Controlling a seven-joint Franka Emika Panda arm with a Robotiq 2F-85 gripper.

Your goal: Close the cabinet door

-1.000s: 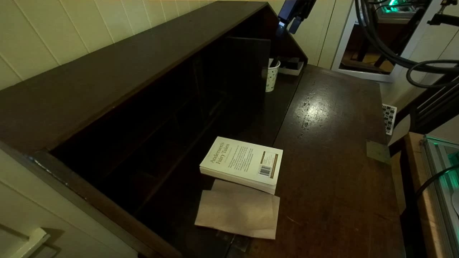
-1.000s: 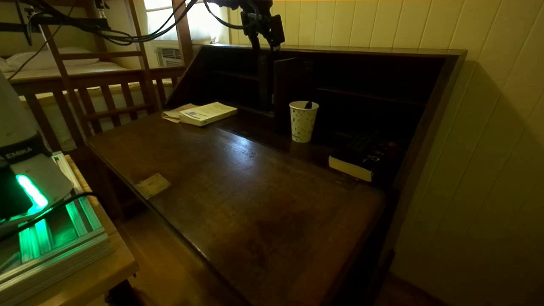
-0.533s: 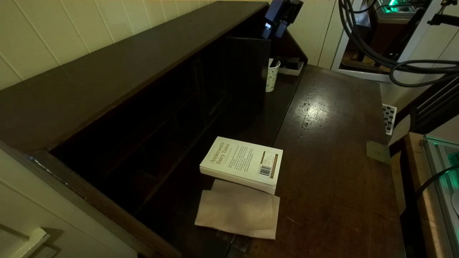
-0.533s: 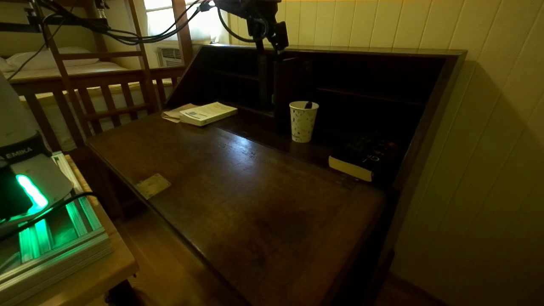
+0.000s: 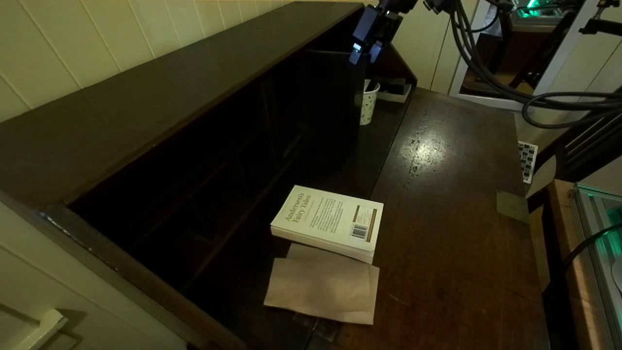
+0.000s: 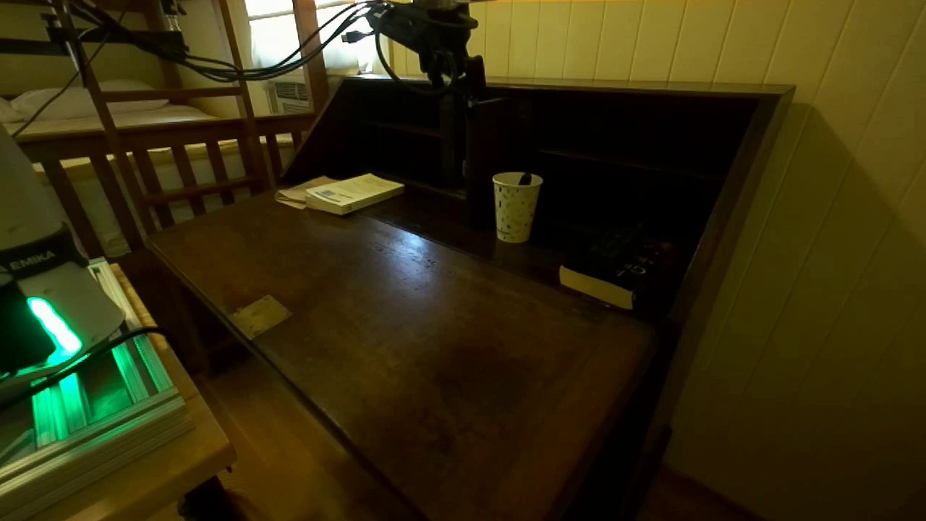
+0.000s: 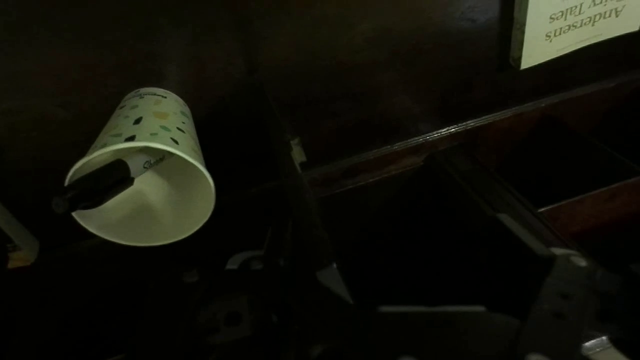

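Lower and farther left than half a second ago in an exterior view, the end effector (image 5: pixel 365 53) now shows over the upper outer corner of the cabinet door (image 5: pixel 334 95). Its two fingers (image 5: pixel 354 56) are spread apart, and the wrist view also shows a wide gap between them. Whether either finger touches the door cannot be told from these angles. The dark brown door has kept its place, standing upright and swung out from the dark wood cabinet (image 5: pixel 160 87); in an exterior view, shelves (image 6: pixel 629 163) are seen to its left and right.

Just right of the door, a speckled paper cup (image 6: pixel 516 210) stands upright on the far strip of the tabletop (image 6: pixel 434 325), and the wrist view shows a black-capped Sharpie marker (image 7: pixel 107 182) leaning in it, its cap past the rim. Nearer and farther right, a thick black book (image 6: pixel 611 264) lies flat, pale page edges showing. Well to the left of the cup lies an Andersen's Fairy Tales paperback (image 6: pixel 354 192), back cover up, with brown paper (image 5: pixel 320 287) at its near edge in an exterior view. The cup, both books and the paper have stayed where they were.
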